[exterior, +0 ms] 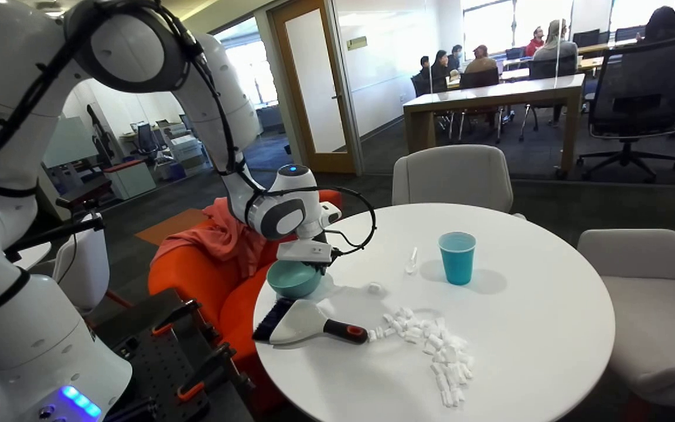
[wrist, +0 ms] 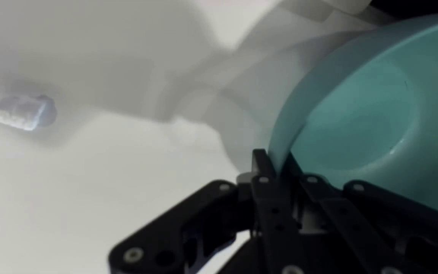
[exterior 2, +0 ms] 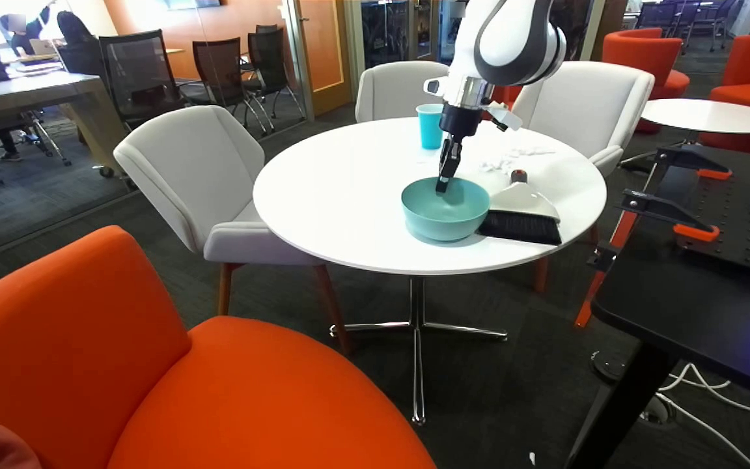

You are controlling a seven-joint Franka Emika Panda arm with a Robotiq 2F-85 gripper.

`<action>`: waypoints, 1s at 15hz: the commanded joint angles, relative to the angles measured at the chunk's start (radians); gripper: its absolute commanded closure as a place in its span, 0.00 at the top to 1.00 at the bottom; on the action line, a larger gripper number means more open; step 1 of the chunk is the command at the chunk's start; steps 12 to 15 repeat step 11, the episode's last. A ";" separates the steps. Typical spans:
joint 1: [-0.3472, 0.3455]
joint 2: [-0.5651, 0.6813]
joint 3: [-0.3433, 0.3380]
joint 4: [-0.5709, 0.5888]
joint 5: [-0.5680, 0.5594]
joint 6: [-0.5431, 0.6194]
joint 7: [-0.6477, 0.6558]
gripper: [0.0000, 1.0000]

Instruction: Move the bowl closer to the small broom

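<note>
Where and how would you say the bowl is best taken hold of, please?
Probably by its thin rim, from above, on a side away from the small broom: the bowl stands upright, mouth open, so the wall can be straddled. The pincer holds it that way.

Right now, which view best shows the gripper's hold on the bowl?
The wrist view: up close, the gripper pinches the rim of the bowl. Both exterior views show the gripper at that rim, but small, with the grip itself hard to make out.
</note>
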State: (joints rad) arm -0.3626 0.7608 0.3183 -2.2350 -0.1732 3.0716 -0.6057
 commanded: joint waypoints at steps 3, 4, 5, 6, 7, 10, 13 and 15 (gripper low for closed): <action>-0.150 -0.065 0.132 -0.105 -0.024 0.097 0.020 0.60; -0.197 -0.074 0.178 -0.122 -0.026 0.114 0.026 0.66; -0.250 -0.084 0.227 -0.139 -0.026 0.125 0.034 0.75; -0.294 -0.095 0.266 -0.154 -0.031 0.133 0.043 0.81; -0.350 -0.115 0.313 -0.172 -0.032 0.122 0.055 0.90; -0.464 -0.162 0.411 -0.205 -0.028 0.098 0.100 1.00; -0.490 -0.177 0.434 -0.215 -0.026 0.101 0.120 1.00; -0.490 -0.177 0.434 -0.215 -0.026 0.101 0.120 1.00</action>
